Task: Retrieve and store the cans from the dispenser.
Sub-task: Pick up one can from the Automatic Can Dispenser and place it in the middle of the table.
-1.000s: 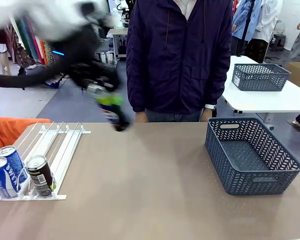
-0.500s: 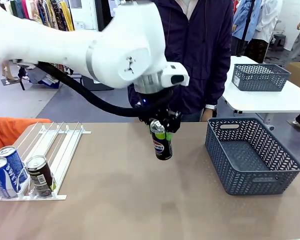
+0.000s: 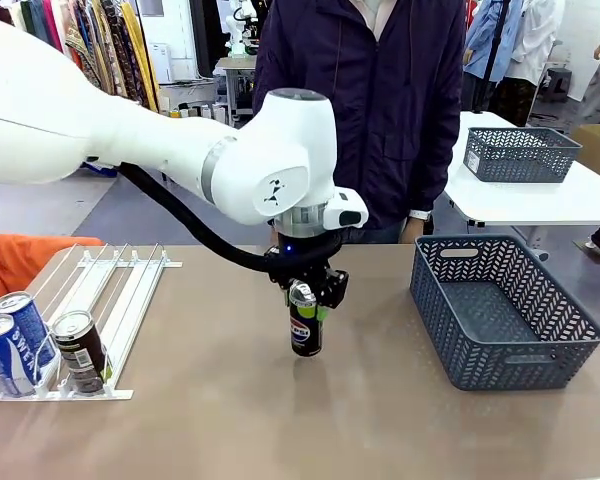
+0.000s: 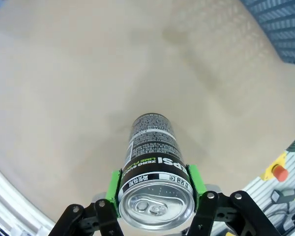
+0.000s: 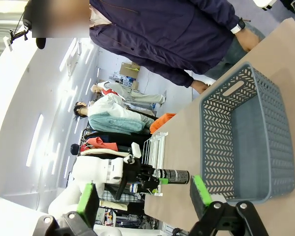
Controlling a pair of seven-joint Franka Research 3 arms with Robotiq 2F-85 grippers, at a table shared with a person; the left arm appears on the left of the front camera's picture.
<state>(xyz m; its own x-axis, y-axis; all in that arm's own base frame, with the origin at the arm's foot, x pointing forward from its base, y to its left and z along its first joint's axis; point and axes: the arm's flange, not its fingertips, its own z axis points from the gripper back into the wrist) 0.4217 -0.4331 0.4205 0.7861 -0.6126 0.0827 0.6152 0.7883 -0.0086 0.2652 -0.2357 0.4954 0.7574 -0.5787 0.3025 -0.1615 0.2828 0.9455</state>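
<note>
My left gripper point(image 3: 305, 297) is shut on a black can point(image 3: 305, 328) with a green band, held upright and low over the middle of the table. In the left wrist view the green pads point(image 4: 113, 192) clamp this can point(image 4: 155, 167) just below its silver top. The white dispenser point(image 3: 120, 290) lies at the table's left, with two blue cans point(image 3: 20, 325) and one black can point(image 3: 80, 350) at its front lip. My right gripper point(image 5: 143, 194) stands open and bare, well back from the table; its view shows the held can point(image 5: 174, 175) far off.
A dark grey lattice basket point(image 3: 500, 345) stands on the right of the table, with nothing in it; its corner shows in the left wrist view point(image 4: 285, 19). A person in a dark jacket point(image 3: 360, 110) stands at the far edge. Another basket point(image 3: 520, 155) rests on a table behind.
My left arm has carried the black can rightward from above the dispenser to the table's middle, then lowered it and drawn it slightly left. The dispenser's cans have not moved.
</note>
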